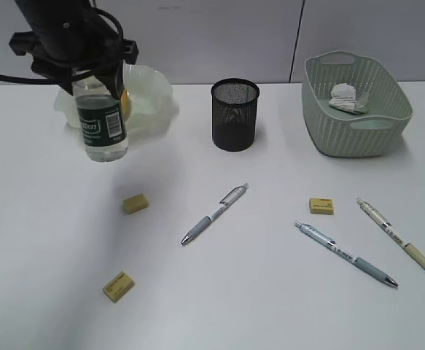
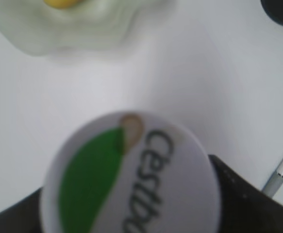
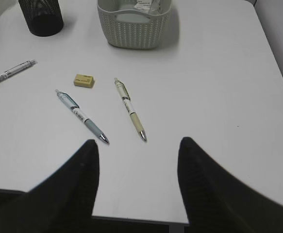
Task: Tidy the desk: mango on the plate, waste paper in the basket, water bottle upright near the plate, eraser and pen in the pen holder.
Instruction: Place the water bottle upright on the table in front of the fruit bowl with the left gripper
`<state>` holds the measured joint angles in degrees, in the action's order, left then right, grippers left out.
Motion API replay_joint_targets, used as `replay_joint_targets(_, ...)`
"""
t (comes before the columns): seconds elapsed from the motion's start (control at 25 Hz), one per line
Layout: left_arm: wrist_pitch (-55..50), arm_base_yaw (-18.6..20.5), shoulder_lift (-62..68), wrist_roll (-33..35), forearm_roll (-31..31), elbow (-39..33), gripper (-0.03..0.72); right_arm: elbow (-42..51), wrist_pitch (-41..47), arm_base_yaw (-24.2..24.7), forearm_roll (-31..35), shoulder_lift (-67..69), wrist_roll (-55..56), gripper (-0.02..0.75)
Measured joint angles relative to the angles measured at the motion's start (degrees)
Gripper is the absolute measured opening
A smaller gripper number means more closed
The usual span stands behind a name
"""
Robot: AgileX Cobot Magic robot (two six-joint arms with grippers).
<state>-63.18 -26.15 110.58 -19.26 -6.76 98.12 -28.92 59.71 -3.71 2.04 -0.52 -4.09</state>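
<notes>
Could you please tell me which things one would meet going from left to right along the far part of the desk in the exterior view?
Water bottle held by the left gripper in front of the plate, then pen holder, then basket with the waste paper inside.

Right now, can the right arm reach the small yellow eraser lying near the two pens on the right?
Probably yes: the right end effector is open and empty, and only the two pens lie between it and the yellow eraser.

mango (image 1: 124, 100) in plate (image 1: 154, 91) left of pen holder (image 1: 235, 114), waste paper (image 1: 346, 98) in basket (image 1: 358, 131) right
</notes>
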Motion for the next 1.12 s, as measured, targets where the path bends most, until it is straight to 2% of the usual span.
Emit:
replay_joint_targets(0.08, 3.3, 1.0, -1.8, 0.0, -0.2, -1.9, 0.512, 0.0, 0.0, 0.0, 0.0, 0.0, 0.0, 0.421)
replay_joint_targets(0.24, 12.0, 2.9, -6.3, 0.0, -0.4, -9.9, 0.512, 0.0, 0.0, 0.0, 0.0, 0.0, 0.0, 0.421)
replay_joint_targets(0.44, 27.1, 6.1, -12.0, 0.0, -0.5, -23.5, 0.511, 0.0, 0.0, 0.0, 0.0, 0.0, 0.0, 0.421)
replay_joint_targets(0.64, 39.0, 8.9, -13.7, 0.0, -2.5, -31.4, 0.511, 0.0, 0.0, 0.0, 0.0, 0.0, 0.0, 0.421)
replay_joint_targets(0.88, 46.6, 10.6, -11.4, 0.0, -6.4, -33.1, 0.510, 0.0, 0.0, 0.0, 0.0, 0.0, 0.0, 0.421)
replay_joint_targets(1.12, 49.6, 10.7, -7.4, 0.0, -7.3, -33.1, 0.509, 0.0, 0.0, 0.0, 0.0, 0.0, 0.0, 0.421)
